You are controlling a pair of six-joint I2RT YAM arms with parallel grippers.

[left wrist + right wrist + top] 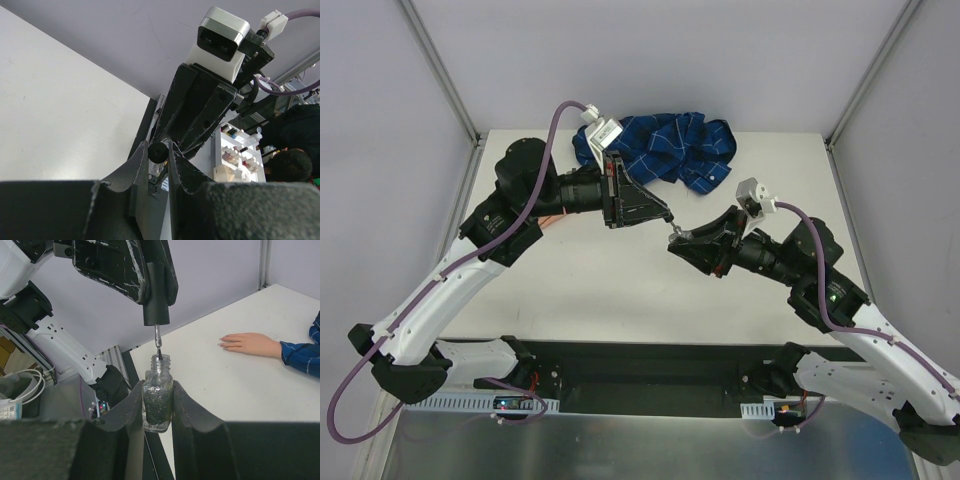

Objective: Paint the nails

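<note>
Left pincer [159, 282]: clenched on cap [156, 310], brush [157, 337] at bottle mouth.
Right pincer [158, 402]: grasping bottle [158, 407], held upright.
Nails [223, 344]: on hand [252, 344], flat on tabletop [210, 375], well apart from brush.
Risks: drips on tabletop or sleeve [302, 352] from an overloaded brush; smeared skin from poor aim at tiny nails.

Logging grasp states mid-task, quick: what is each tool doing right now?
Left tool: shut on the brush cap.
Right tool: shut on the nail polish bottle.
</note>
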